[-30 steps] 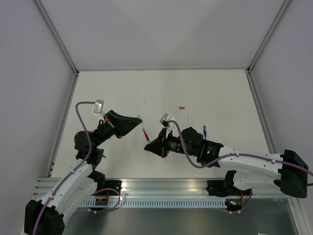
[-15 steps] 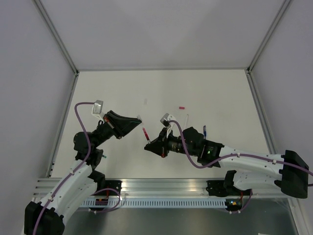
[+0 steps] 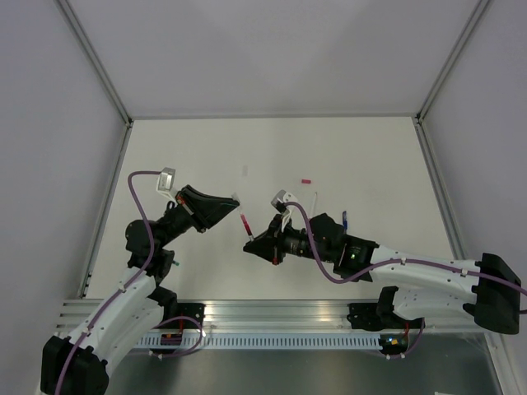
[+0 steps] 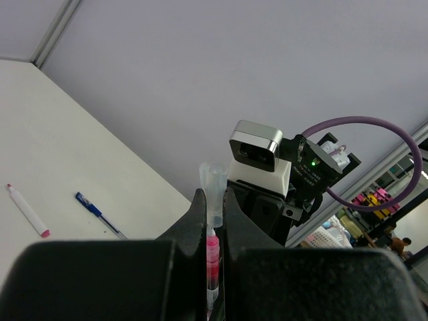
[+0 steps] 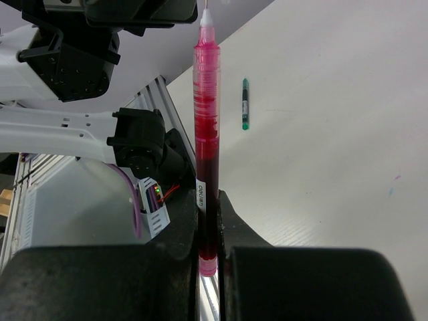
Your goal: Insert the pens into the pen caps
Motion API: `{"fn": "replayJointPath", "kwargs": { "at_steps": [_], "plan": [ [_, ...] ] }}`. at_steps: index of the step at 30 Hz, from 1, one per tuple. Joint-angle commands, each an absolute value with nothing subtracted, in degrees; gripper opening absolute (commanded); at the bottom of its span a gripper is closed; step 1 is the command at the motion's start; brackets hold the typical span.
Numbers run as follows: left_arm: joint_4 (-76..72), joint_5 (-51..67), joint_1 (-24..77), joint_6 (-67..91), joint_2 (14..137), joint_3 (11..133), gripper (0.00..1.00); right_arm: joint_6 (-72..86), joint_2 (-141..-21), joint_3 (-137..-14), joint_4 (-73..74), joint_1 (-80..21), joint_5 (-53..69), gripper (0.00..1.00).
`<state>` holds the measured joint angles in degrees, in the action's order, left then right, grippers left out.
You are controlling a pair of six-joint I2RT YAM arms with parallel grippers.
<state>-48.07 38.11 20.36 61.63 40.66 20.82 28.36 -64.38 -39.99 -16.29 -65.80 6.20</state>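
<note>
Red pen (image 5: 206,134), gripped by the right end effector (image 3: 249,243), faces the left end effector (image 3: 234,198) clamped on a clear pen cap (image 4: 214,182); blue pen (image 3: 345,219), whitish pen (image 3: 314,200) and red cap (image 3: 305,178) lie nearby.

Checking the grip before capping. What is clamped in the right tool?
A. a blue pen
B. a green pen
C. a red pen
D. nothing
C: the right tool is shut on the red pen, while the green pen lies on the table.
</note>
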Motion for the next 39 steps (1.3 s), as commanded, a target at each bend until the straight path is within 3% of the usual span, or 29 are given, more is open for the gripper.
{"fn": "replayJointPath", "kwargs": {
  "at_steps": [1,21,35,36,37,39],
  "plan": [
    [-48.69,38.76,20.30,60.03,40.69,22.24,0.02,29.09,-62.84,-40.96,-18.37,-66.27,6.86,0.00],
    [-55.89,42.19,20.39,62.49,40.60,16.61,0.02,27.33,-66.27,-46.67,-17.14,-66.27,4.13,0.00],
    [-58.36,51.94,20.30,61.96,38.68,16.79,0.02,22.77,-68.73,-52.03,-12.57,-66.27,0.44,0.00],
    [-56.18,51.68,20.30,61.35,38.32,17.14,0.06,22.59,-68.64,-51.60,-12.74,-66.18,2.18,0.00],
    [-54.86,51.51,20.30,61.09,37.80,17.49,0.32,22.41,-68.82,-51.33,-12.83,-66.27,3.50,0.00],
    [-51.09,51.15,20.30,60.04,37.36,18.72,0.58,22.32,-69.08,-50.54,-12.83,-66.27,5.09,0.00]
  ]
}}
